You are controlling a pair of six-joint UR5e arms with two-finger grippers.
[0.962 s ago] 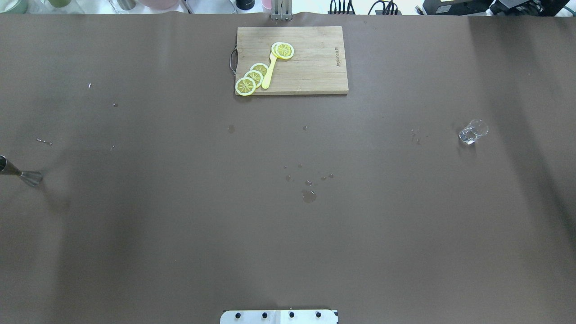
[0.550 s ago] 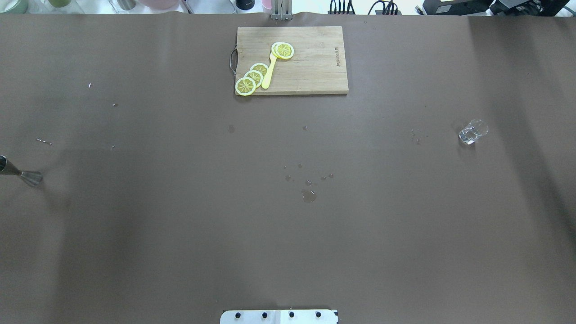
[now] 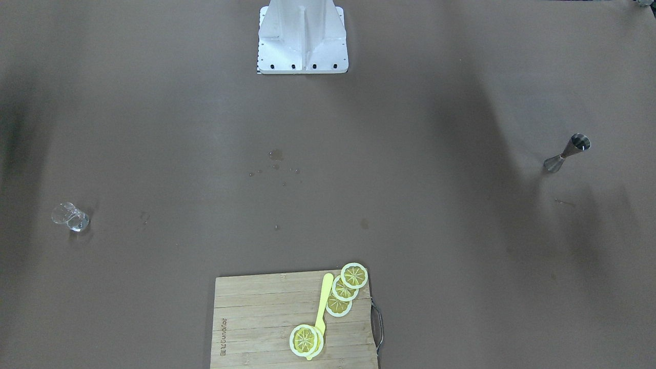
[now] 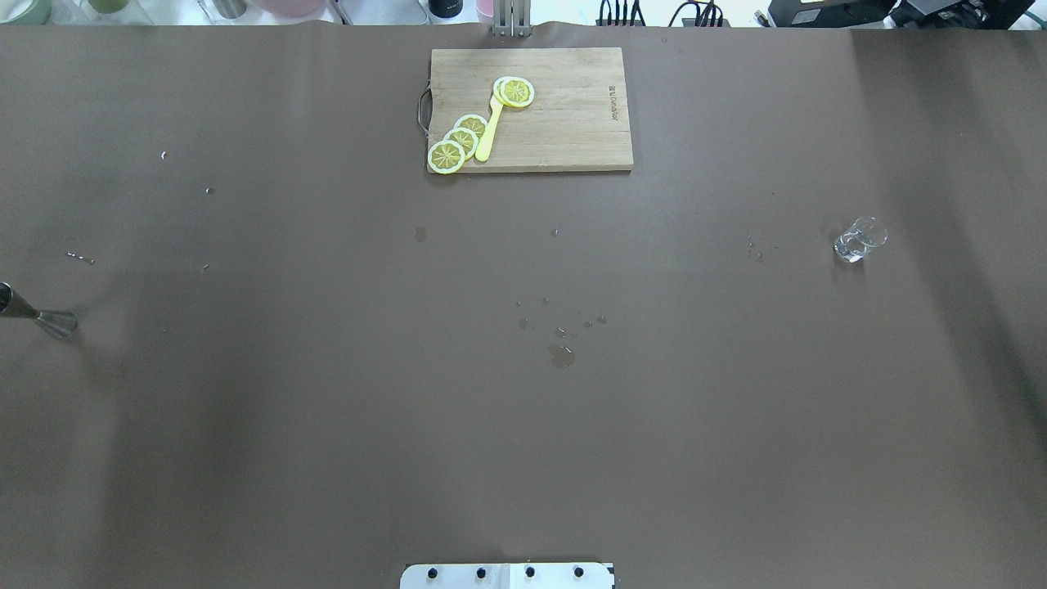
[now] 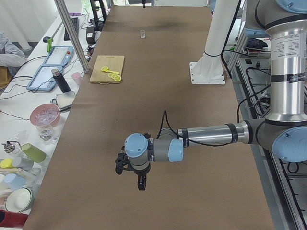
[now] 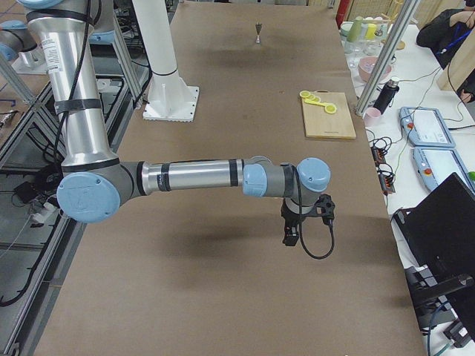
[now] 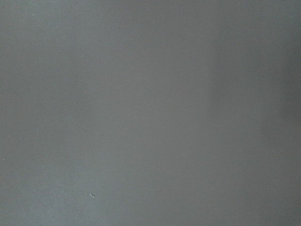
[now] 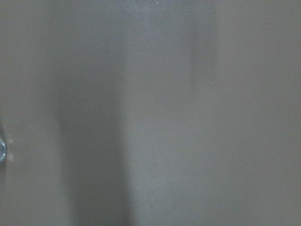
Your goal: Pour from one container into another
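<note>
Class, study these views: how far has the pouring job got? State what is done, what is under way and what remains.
Done: nothing visible. The glass and the jigger stand far apart on the table, both ungripped. In hand: the left gripper and the right gripper hang over bare table, away from both. Left: grasp the glass, bring it to the jigger, pour.

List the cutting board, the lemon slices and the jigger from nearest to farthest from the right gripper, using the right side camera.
1. Cutting board, beyond the right gripper, toward the operators' side.
2. Lemon slices, on the board's far end.
3. Jigger, at the table's far end.
</note>
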